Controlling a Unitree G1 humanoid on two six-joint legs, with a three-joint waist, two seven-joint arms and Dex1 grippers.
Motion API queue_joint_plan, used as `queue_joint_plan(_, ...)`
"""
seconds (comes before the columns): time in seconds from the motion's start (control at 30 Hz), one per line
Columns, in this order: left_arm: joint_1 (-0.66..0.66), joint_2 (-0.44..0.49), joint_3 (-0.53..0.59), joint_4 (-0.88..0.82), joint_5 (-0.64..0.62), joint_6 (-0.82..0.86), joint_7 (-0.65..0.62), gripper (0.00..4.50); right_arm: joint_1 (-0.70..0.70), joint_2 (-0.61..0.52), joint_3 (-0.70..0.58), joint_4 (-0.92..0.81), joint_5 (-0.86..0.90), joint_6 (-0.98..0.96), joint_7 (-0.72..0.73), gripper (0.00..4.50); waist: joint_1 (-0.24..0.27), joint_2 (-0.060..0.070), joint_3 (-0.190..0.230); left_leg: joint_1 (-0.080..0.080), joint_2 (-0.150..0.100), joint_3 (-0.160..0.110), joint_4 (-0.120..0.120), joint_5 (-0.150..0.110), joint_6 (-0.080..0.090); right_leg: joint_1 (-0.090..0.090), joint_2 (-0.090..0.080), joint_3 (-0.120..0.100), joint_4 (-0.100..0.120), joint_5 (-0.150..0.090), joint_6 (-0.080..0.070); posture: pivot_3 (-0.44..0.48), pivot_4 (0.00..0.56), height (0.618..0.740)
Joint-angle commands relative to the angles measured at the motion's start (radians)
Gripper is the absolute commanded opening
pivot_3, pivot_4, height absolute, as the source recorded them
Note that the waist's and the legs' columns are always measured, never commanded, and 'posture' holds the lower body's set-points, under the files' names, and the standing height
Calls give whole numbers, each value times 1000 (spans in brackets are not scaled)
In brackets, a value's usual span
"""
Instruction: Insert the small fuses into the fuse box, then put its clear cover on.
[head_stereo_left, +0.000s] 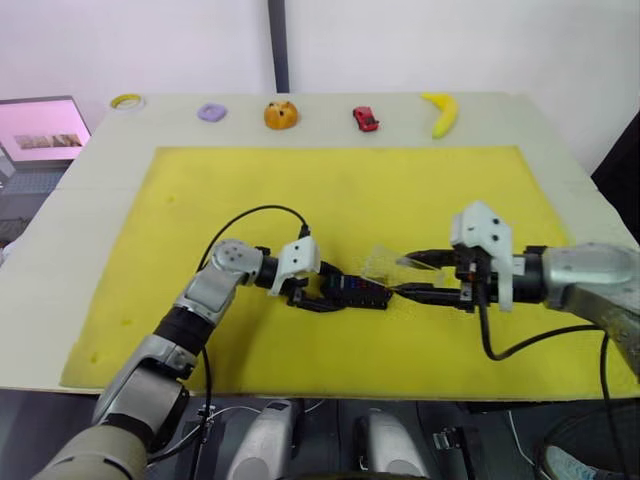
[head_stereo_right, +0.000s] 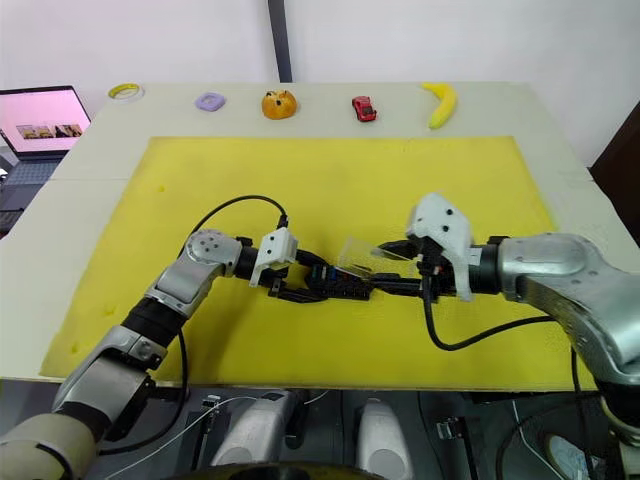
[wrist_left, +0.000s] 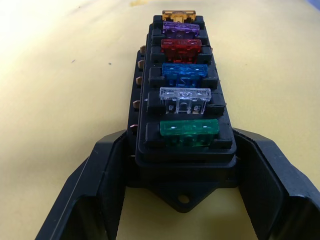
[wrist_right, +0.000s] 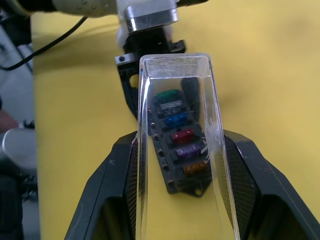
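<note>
Left gripper (head_stereo_left: 318, 296) clamped on fuse box (head_stereo_left: 358, 291) at mat (head_stereo_left: 330, 190) centre; six small fuses (wrist_left: 183, 93) seated. Right gripper (head_stereo_left: 418, 276), at box's 3 o'clock, pinches clear cover (wrist_right: 181, 150) tilted above it.

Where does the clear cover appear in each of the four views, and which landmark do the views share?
Left eye view: clear cover, tilted above the fuse box, at the right gripper.
Right eye view: centre, just right of the box.
Left wrist view: I cannot make it out.
Right wrist view: between the fingers.
Shared landmark: the fuse box.
</note>
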Motion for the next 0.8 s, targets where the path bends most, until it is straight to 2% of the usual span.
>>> queue_joint_plan(0.03, -8, -1, 18, 2, 15, -8, 6, 2573, -78, 25, 102, 54, -94, -67, 36, 1709, -1, 0, 0, 0, 0, 0, 0, 0, 0, 0, 0, 0, 0, 0, 0, 0, 150, 735)
queue_joint_plan(0.17, -4, 0, 21, -9, 17, -3, 6, 2573, -156, 75, 210, 136, -184, -119, 69, 1709, -2, 0, 0, 0, 0, 0, 0, 0, 0, -1, 0, 0, 0, 0, 0, 0, 150, 735)
queue_joint_plan(0.33, -9, -1, 24, -8, 20, -4, 6, 2573, -206, 124, 275, 204, -251, -168, 112, 1709, -3, 0, 0, 0, 0, 0, 0, 0, 0, -2, 0, 0, 0, 0, 0, 0, 150, 735)
queue_joint_plan(0.8, -13, -2, 27, -5, 28, -8, 9, 2573, -225, 198, 332, 264, -359, -230, 179, 1709, -4, 0, 0, 0, -1, -1, 0, 0, 0, -2, 0, 0, 0, 0, 0, 0, 150, 735)
